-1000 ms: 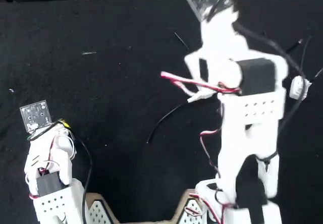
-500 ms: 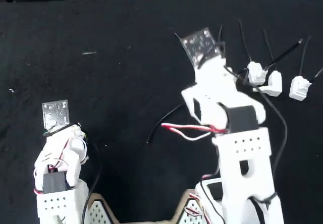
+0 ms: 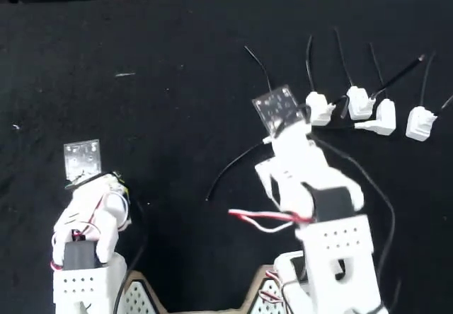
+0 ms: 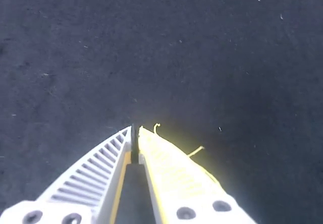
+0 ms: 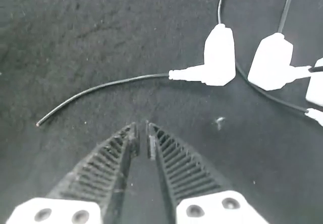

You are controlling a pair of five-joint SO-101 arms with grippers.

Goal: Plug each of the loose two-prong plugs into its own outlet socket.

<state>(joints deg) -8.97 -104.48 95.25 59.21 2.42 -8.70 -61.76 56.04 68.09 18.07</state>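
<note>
White plug (image 5: 219,57) lies on the black table (image 5: 75,27) just ahead of the right gripper (image 5: 141,133), apart from its tips. Thin black wire (image 5: 91,89) trails from the plug's stem across the front of the fingers. Second plug (image 5: 271,62) just beside the first. Right jaws together, nothing between. Left gripper (image 4: 135,133) well apart from the plugs, over bare table; jaws together, empty.

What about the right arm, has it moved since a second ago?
Yes. High view: it drew back toward its base. It reached beyond the white plugs then; now the right gripper sits just short of them.
</note>
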